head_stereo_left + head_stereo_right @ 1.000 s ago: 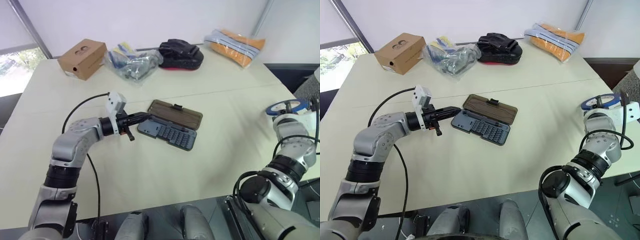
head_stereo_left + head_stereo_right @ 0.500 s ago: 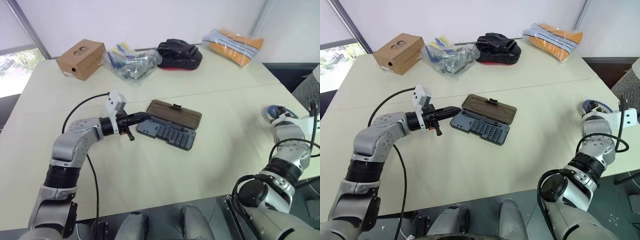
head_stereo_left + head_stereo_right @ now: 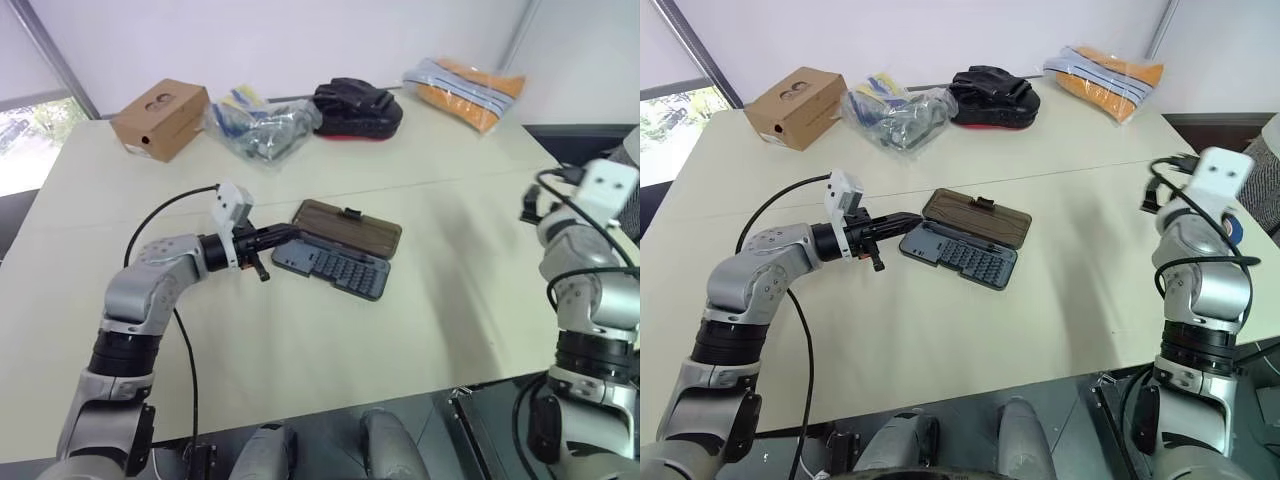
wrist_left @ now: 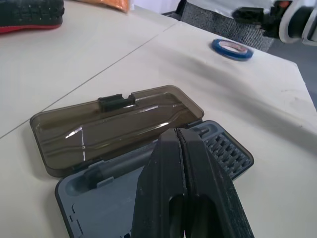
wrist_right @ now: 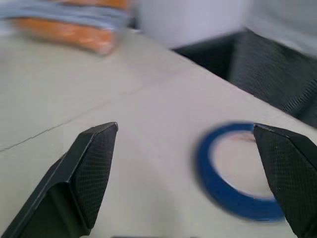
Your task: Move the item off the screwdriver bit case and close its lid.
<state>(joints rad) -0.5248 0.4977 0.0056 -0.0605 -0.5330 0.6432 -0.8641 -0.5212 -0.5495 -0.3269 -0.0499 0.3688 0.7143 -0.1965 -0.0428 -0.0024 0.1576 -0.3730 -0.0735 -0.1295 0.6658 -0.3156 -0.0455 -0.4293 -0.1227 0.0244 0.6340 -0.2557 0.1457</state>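
The screwdriver bit case (image 3: 338, 270) lies open in the middle of the table, nothing resting on its rows of bits. Its smoky-brown lid (image 3: 351, 227) is folded back flat on the far side, latch tab up. My left gripper (image 3: 288, 233) is shut, level, its tips at the case's left end; in the left wrist view its fingers (image 4: 163, 163) hang over the tray. The item, a blue tape roll (image 5: 237, 206), lies flat on the table by the right edge, also seen as the blue tape (image 4: 232, 48). My right gripper (image 5: 184, 130) is open above and just short of it, holding nothing.
Along the table's far side sit a cardboard box (image 3: 163, 118), a clear bag of odds and ends (image 3: 262, 125), a black pouch with red trim (image 3: 358, 108) and an orange and grey packet (image 3: 465, 88). The table edge (image 3: 560, 170) runs close behind the tape.
My right gripper has opened and let go of the tape roll, then lifted up and to the left while its wrist rolled. The left arm and the case have not moved.
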